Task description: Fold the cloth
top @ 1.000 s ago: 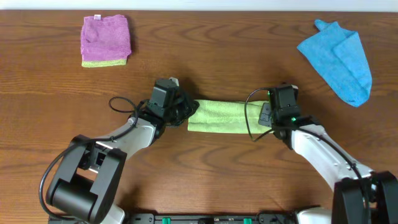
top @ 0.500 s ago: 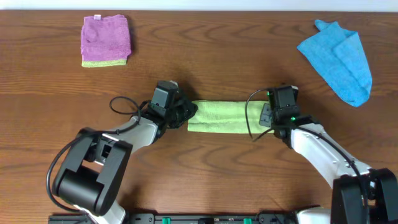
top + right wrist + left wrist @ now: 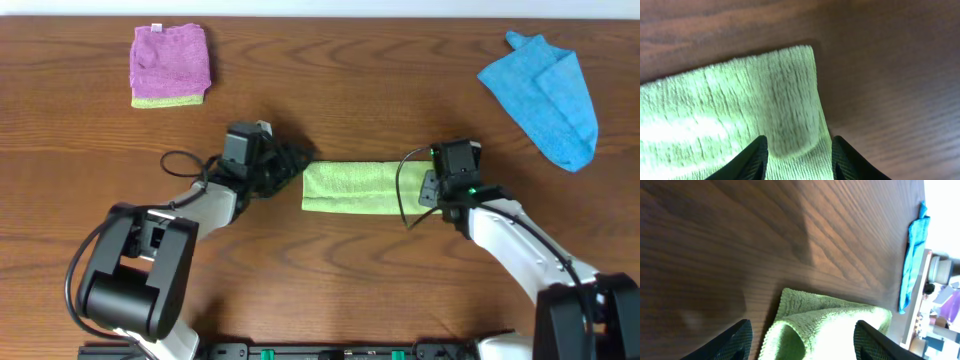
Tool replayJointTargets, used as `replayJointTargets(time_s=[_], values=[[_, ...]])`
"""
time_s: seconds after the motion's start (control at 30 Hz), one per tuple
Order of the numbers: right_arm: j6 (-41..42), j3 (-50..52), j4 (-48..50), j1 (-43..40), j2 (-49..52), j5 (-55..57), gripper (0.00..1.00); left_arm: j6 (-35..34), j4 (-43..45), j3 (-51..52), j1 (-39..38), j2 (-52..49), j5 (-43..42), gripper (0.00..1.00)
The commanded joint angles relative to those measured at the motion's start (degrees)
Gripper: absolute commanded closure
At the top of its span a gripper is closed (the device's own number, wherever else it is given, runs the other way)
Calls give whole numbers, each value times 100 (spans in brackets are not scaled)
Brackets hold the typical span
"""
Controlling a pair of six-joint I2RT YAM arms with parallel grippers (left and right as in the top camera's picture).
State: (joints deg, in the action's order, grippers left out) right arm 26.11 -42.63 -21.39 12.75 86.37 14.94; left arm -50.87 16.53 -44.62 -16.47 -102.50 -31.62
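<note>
The cloth [image 3: 360, 187], light yellow-green terry, lies folded into a long narrow strip at the table's middle. My left gripper [image 3: 293, 162] sits just off the strip's left end, open. In the left wrist view the cloth's looped fold [image 3: 825, 330] shows between the wide-apart fingers without touching either, under my left gripper [image 3: 802, 341]. My right gripper [image 3: 432, 186] hovers over the strip's right end. In the right wrist view that end of the cloth [image 3: 740, 115] lies flat, and my right gripper [image 3: 799, 150] is open above it, its fingers either side of the corner.
A folded purple cloth [image 3: 170, 62] with a lime edge lies at the back left. A bright blue cloth [image 3: 545, 90] lies crumpled at the back right, and the blue cloth [image 3: 912, 255] also shows at the left wrist view's far edge. Bare wooden table [image 3: 360, 90] surrounds the strip.
Both grippers have opened and let go of the cloth's ends. The left gripper has drawn back to the left, off the strip; the right arm has barely moved.
</note>
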Motion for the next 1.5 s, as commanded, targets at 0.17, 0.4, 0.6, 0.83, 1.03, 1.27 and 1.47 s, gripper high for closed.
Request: replayJointTargets(time_s=[0.17,0.4,0.6,0.83,1.03,1.27,1.47], values=[[409,0,-833,-46,-1211,-380,60,490,-549,-122,160,472,-223,35],[1078,0,-1792,-284,-2363,-1001,50,590,-1565,-682,-94,621,254,92],[1117,120,-2028,-1145,-2398,-1982,49,612,-1954,-1154,-787,619,1558,94],[1110,570,-1547,-2052,-2094,-2977,47,638,-1971,-1154,-1099,267,1954,94],[1117,911,-826,-2157,-1779,-3506,43,713,-1899,-1154,-1121,-101,1969,94],[1178,946,-592,-2157,-1381,-3558,41,715,-1851,-1154,-1239,-466,1954,94],[1211,946,-385,-2157,-1163,-3554,41,726,-1832,-1154,-1298,-514,1985,94]])
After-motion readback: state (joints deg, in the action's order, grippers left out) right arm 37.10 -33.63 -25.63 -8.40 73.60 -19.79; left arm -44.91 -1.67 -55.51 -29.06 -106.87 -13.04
